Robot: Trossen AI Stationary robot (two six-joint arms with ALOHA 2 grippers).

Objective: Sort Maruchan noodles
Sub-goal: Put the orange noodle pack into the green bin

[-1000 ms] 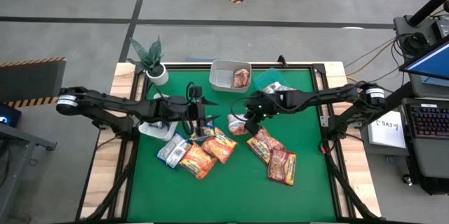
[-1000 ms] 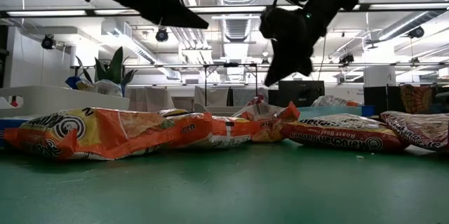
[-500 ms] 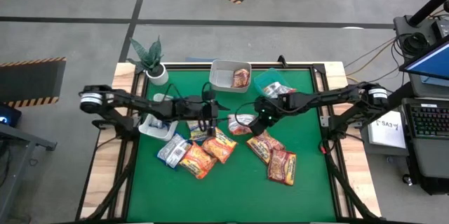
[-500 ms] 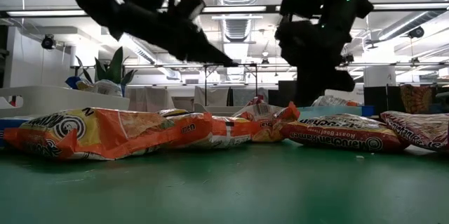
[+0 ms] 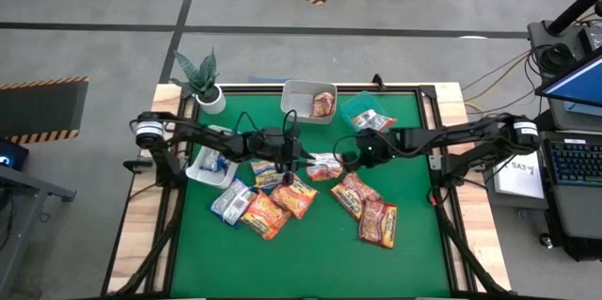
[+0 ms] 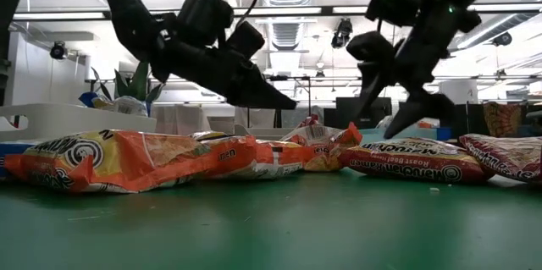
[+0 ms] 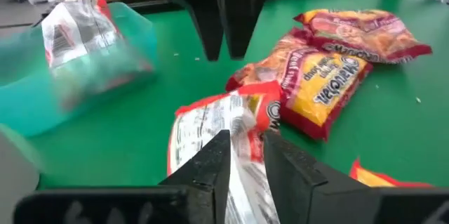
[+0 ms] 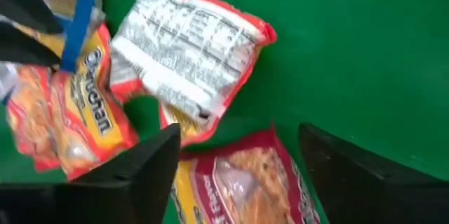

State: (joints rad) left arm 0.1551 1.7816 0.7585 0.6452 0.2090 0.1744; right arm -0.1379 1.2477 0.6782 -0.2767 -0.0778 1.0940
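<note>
Red-edged packet, frame centre: left gripper jaws narrowed above it; right gripper jaws wide, empty. Advice: grip firmly before lifting.

A red-edged Maruchan packet is lying flat at mid-table, its white printed back facing up. Two dark red packets are lying on its near side toward the right, overlapping. Orange-yellow packets are sitting heaped toward the left, beside a blue-and-white one. Another dark red packet is resting inside the grey tub at the far edge.
</note>
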